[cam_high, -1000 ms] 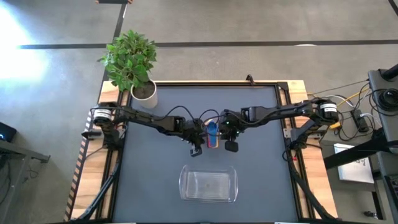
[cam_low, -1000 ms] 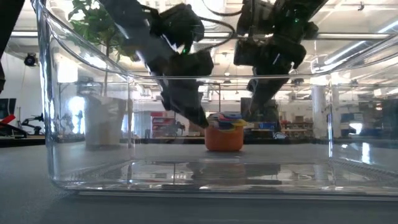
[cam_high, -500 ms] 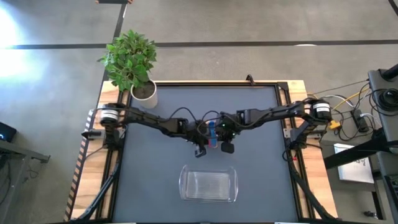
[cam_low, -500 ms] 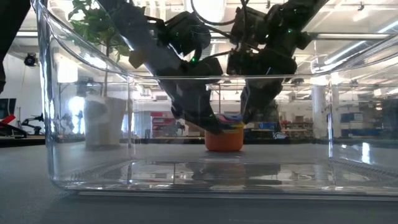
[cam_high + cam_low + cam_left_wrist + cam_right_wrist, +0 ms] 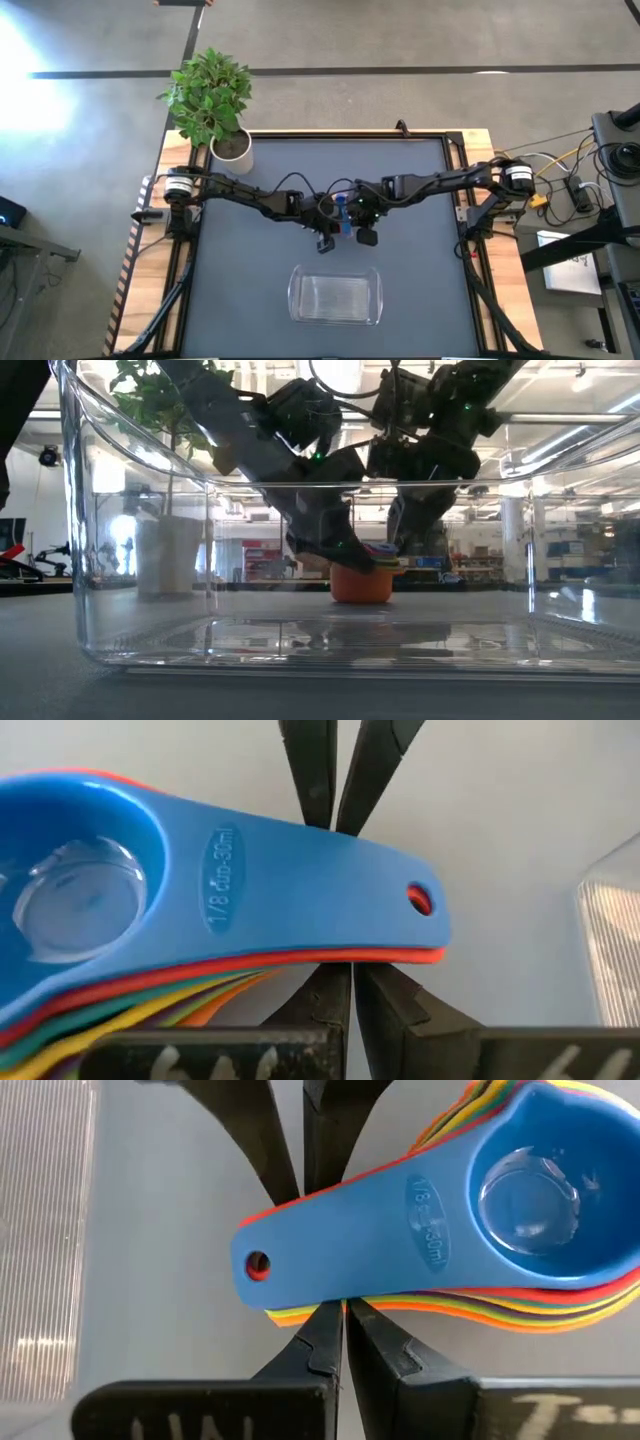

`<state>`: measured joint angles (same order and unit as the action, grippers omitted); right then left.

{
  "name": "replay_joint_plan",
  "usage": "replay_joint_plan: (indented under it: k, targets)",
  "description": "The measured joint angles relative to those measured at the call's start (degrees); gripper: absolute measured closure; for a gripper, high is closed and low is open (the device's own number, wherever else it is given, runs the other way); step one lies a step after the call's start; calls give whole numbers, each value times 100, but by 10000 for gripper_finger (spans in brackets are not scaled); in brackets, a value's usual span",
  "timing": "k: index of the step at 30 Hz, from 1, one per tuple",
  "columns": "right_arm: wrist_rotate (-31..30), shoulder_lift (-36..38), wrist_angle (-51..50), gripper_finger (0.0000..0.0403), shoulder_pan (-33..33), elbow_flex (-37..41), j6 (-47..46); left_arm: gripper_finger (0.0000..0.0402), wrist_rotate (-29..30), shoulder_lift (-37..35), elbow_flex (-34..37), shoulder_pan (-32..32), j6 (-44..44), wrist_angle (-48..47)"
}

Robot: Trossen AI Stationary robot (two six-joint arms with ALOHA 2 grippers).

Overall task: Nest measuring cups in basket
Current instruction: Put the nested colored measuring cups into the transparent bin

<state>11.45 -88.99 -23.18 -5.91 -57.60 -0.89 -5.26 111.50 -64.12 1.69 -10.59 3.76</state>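
The measuring cups (image 5: 342, 212) stand nested in one stack on the dark table, the orange one (image 5: 360, 585) at the bottom and the blue one (image 5: 90, 870) on top. Their flat handles (image 5: 340, 1240) fan out level. My left gripper (image 5: 345, 990) and my right gripper (image 5: 340, 1330) are both shut and slant down at the handles from opposite sides, left and right. The clear basket (image 5: 335, 295) stands nearer the table's front edge, with nothing in it. My left gripper's shut fingertips reach in beneath the stacked handles' underside (image 5: 340, 958), slanting down from the table's left and lying across the handles. The handles hide the tips, so I cannot tell whether they touch. My right gripper's shut fingertips go under the same handles (image 5: 340, 1298) from the table's right, across them. Their tips are hidden too, and touch cannot be told. The stack stands upright on the table.
A white plant pot (image 5: 232, 150) with a leafy plant stands at the table's far left corner. The basket's clear wall (image 5: 140, 560) fills the low view's foreground. Bare dark table lies to either side of the basket and behind the cups.
My left gripper has sunk and tipped nearer level, closing in on the cups' handles from the left. My right gripper has come down a little beside the stack. Both have stayed shut, and the cups stand where they were.
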Motion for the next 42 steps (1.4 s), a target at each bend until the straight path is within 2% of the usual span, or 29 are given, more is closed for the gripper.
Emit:
replay_joint_plan:
  k: [7, 13, 20, 26, 28, 34, 39, 42]
  targets:
    - [-206, 282, -821, 394, -4, -7, 75, 402, 0, 0, 0, 0, 0, 162]
    - [-535, 946, -1326, 394, -11, -7, -15, 402, -20, 0, 0, 1, 1, 494]
    - [-894, 1877, -1371, 394, -11, -7, -251, 402, -26, 0, -79, 7, 67, 770]
    - [-1006, 2155, -990, 381, 0, -7, -585, 402, -346, -346, -299, -48, 336, 457]
    - [-997, 2109, -1013, 365, 8, -4, -619, 402, -233, -716, -241, -154, 463, 418]
    - [-980, 1752, -1038, 277, 124, 2, -1003, 402, 933, -1827, 455, -528, 704, 345]
    - [-996, 1307, -672, 195, 316, 2, -1427, 402, 1385, -2492, 1283, -801, 531, 965]
    - [-995, 1060, -702, 156, 345, -98, -1547, 402, 1591, -2706, 1873, -922, 461, 1697]
